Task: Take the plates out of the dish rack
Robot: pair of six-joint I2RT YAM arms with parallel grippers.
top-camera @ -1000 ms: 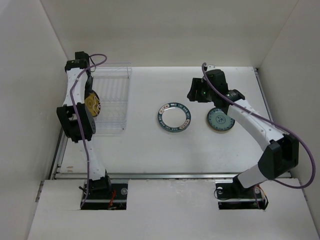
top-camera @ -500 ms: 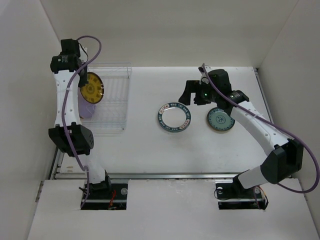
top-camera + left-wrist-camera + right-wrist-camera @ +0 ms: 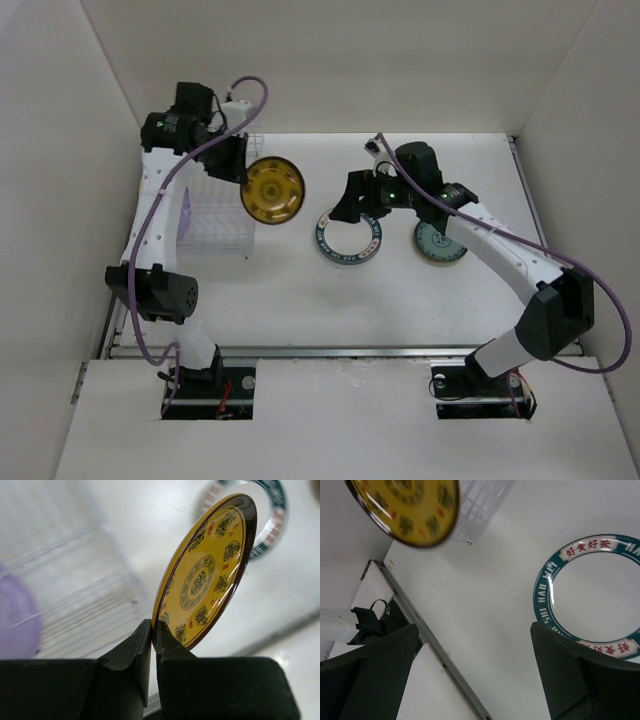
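Note:
My left gripper (image 3: 240,172) is shut on the rim of the small mustard-yellow plate (image 3: 273,190) and holds it in the air just right of the dish rack (image 3: 222,225). In the left wrist view my fingers (image 3: 154,627) pinch the plate's (image 3: 205,575) lower edge. A plate with a purple underside (image 3: 185,215) stands in the rack. The white plate with the teal patterned rim (image 3: 350,237) and the teal plate (image 3: 440,243) lie flat on the table. My right gripper (image 3: 352,208) is open and empty above the teal-rimmed plate's left edge (image 3: 590,595).
White walls enclose the table on the left, back and right. A metal rail (image 3: 435,655) runs along the table's near edge. The right wrist view also shows the yellow plate (image 3: 407,507) and a corner of the rack (image 3: 480,505).
My left gripper has lifted the yellow plate out of the rack and swung it right, past the rack's edge. My right gripper has moved left, over the teal-rimmed plate.

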